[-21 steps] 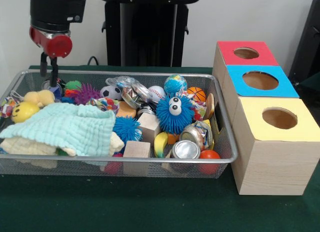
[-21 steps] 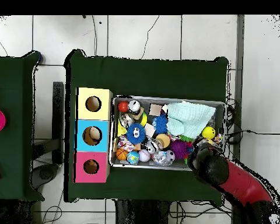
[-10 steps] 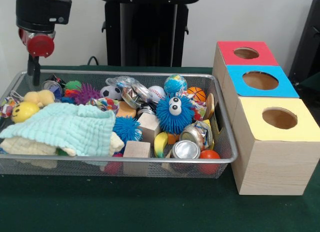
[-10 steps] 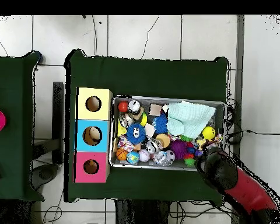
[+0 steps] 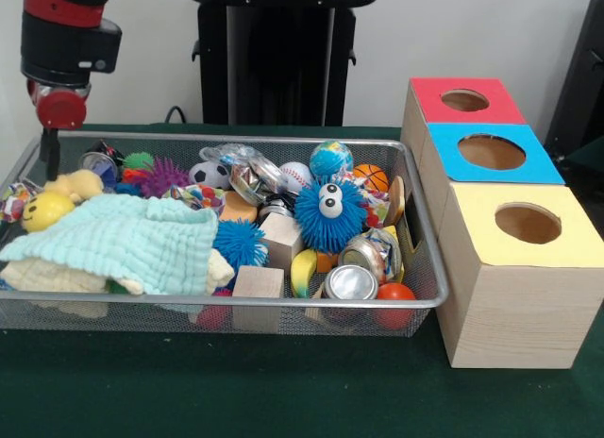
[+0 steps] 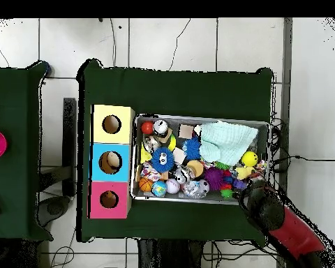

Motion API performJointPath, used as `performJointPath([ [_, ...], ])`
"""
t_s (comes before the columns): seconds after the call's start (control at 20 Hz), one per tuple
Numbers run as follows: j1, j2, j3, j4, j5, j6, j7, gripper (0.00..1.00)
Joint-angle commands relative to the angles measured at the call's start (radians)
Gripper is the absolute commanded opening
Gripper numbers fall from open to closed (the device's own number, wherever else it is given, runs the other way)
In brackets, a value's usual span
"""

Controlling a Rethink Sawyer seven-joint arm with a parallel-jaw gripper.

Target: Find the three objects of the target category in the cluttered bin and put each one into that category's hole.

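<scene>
The claw [image 5: 47, 155] hung over the wire bin's [image 5: 283, 301] corner, its spread impossible to tell, apparently holding nothing. The search seemed unfinished; next it needed a target among the toys, then the holed boxes [image 5: 491, 211].

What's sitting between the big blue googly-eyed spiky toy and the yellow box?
In the front view, shiny metal tins and an orange ball lie between the spiky toy and the yellow box, then the basket's wire wall.
</scene>
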Motion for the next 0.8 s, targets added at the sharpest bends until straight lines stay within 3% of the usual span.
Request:
performJointPath([
  [0.05,-0.039,0.105,0.115,0.03,0.0,-0.101,0.184,1.0],
  [0.5,-0.018,0.078,0.119,0.04,0.038,-0.049,0.175,1.0],
  [0.8,-0.005,0.064,0.123,0.076,0.041,-0.074,0.198,1.0],
])
